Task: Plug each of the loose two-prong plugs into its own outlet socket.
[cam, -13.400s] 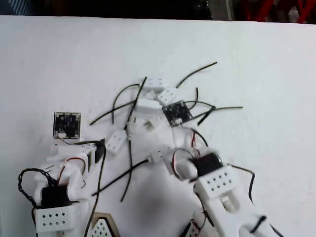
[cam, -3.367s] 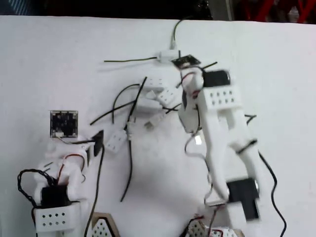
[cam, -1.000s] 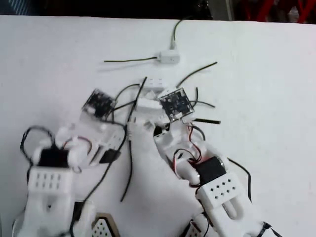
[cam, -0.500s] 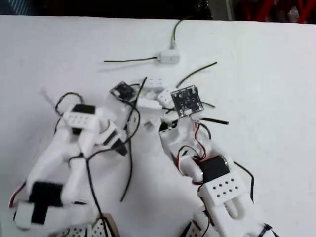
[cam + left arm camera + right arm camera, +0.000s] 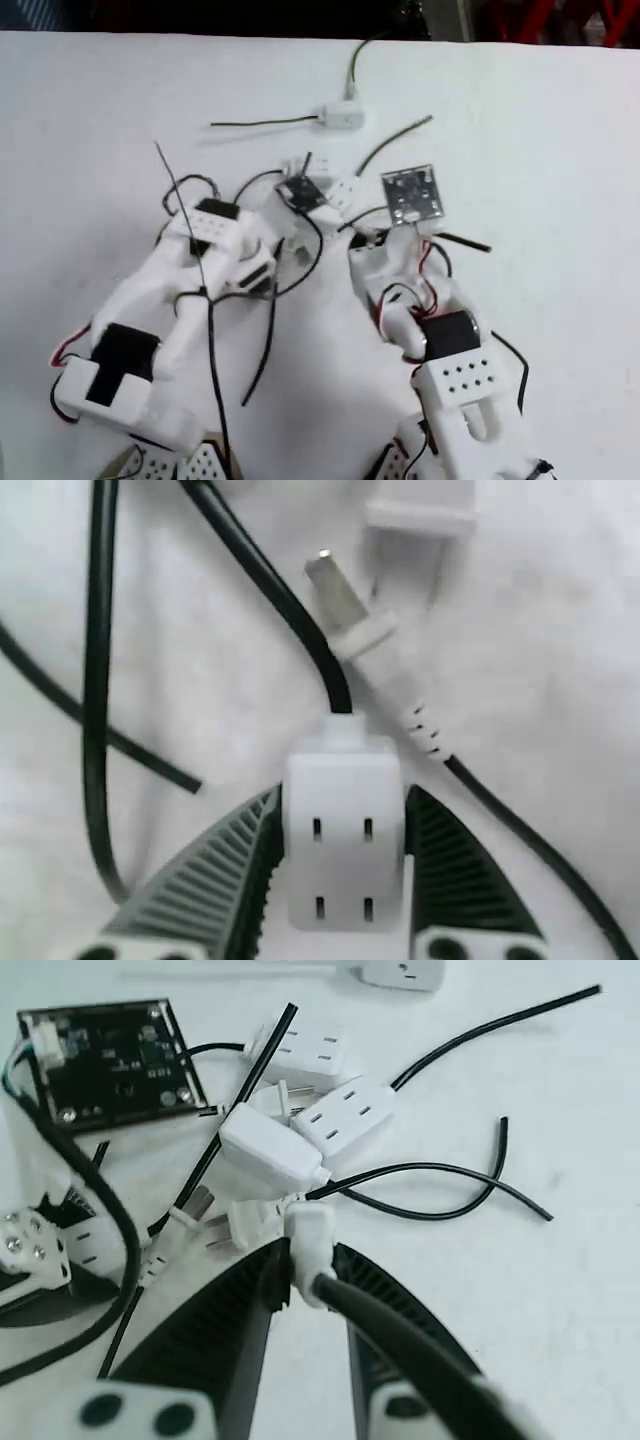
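**Socket in one pincer, plug in the other: line up before pushing**

The white table (image 5: pixel 560 300) carries both arms. The left arm (image 5: pixel 150 310) stretches in toward the tangle at mid-table, and the right arm (image 5: pixel 455 370) comes up beside it. Just beyond them lies a heap of spare sockets (image 5: pixel 345 1115) and black cables (image 5: pixel 450 1175). Well apart, near the far edge, a white block (image 5: pixel 341 117) with a lead out of each side looks like a pair already joined.

The left gripper (image 5: pixel 343 800) is closed as far as the body allows on a white outlet socket (image 5: pixel 345 860). One ribbed finger (image 5: pixel 235 870) sits on each flank, and the slotted face is turned toward the wrist camera. The right gripper (image 5: pixel 310 1252) is nearly closed, pinching a two-prong plug (image 5: pixel 305 1235) by its body. Its prongs (image 5: pixel 222 1232) point roughly toward the left arm's end, and its thick lead trails back over the wrist.

The step in hand, I judge, is mating these two. To do it well:

- Keep the socket steady.
- Turn the plug until both blades sit parallel to one slot pair.
- Push straight along the blades, since a skewed entry could lever the socket out of its grip.
- Mind the loose plug (image 5: pixel 345 605) and the cable just beside the held socket, which could foul the approach.
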